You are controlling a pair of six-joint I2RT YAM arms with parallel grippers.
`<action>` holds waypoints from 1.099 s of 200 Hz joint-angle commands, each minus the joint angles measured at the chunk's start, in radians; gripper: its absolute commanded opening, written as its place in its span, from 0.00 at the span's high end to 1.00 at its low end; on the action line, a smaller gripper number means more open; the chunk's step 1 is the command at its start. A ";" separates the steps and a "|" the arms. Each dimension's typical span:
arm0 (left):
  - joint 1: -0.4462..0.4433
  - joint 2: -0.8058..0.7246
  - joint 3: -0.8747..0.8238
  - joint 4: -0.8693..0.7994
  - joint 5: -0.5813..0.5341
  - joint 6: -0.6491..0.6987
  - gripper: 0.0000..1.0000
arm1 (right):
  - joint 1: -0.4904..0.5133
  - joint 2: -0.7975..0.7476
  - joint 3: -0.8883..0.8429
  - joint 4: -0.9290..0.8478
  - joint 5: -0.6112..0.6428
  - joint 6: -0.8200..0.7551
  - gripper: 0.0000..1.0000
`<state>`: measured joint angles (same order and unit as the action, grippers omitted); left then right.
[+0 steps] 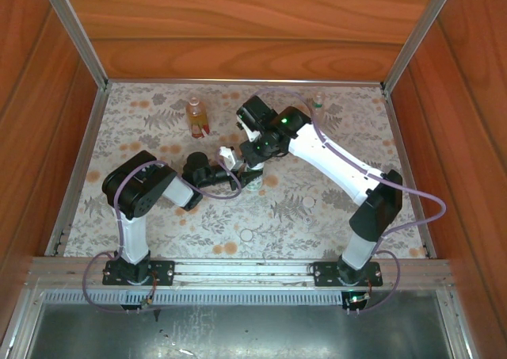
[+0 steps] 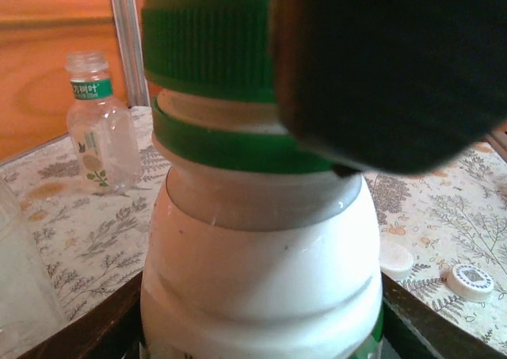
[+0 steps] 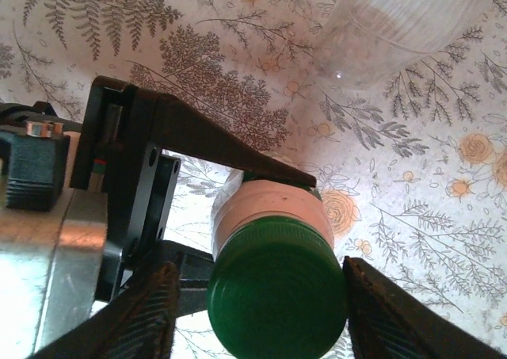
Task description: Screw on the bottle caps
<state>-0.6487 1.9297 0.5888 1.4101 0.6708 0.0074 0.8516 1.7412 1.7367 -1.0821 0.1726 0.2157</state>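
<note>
While the left gripper (image 2: 257,325) stood clamped on the white bottle (image 2: 261,280) filling the centre of the left wrist view, a clear bottle (image 2: 99,129) stood upright at upper left. The right gripper (image 3: 269,311) had its jaws apart, flanking the dark green cap (image 3: 277,299) on the white bottle's neck. Two white caps (image 2: 471,280) lay at lower right.

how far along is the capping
Done: nothing I can confirm. In hand: the left gripper holds the white bottle while the right gripper straddles its green cap, which sits with a gap above the ring. Left: the small clear bottle is open-necked, and two white caps lie loose on the table.
</note>
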 commanded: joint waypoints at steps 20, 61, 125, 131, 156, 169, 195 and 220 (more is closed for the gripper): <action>-0.004 0.017 -0.010 0.007 0.019 0.003 0.42 | 0.004 -0.107 -0.042 0.069 -0.026 0.016 0.31; -0.004 0.015 -0.010 0.007 0.022 0.002 0.42 | -0.059 -0.161 -0.139 0.158 -0.101 0.056 0.41; -0.003 0.009 -0.018 0.007 0.018 0.007 0.42 | -0.133 -0.184 -0.269 0.267 -0.224 0.102 0.64; -0.002 0.008 -0.018 0.006 0.019 0.008 0.42 | -0.136 -0.187 -0.281 0.274 -0.231 0.104 0.66; -0.002 0.012 -0.015 0.006 0.019 0.003 0.43 | -0.147 -0.204 -0.322 0.275 -0.242 0.117 0.73; -0.002 0.012 -0.012 0.007 0.018 0.000 0.43 | -0.149 -0.216 -0.345 0.268 -0.251 0.126 0.77; -0.002 0.012 -0.007 0.006 0.014 -0.006 0.43 | -0.149 -0.261 -0.405 0.269 -0.304 0.160 0.79; -0.002 0.016 0.000 0.007 0.010 -0.010 0.44 | -0.143 -0.287 -0.427 0.264 -0.410 0.185 0.78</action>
<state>-0.6483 1.9297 0.5831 1.4193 0.6682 0.0078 0.6991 1.4647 1.3575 -0.7364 -0.1139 0.3614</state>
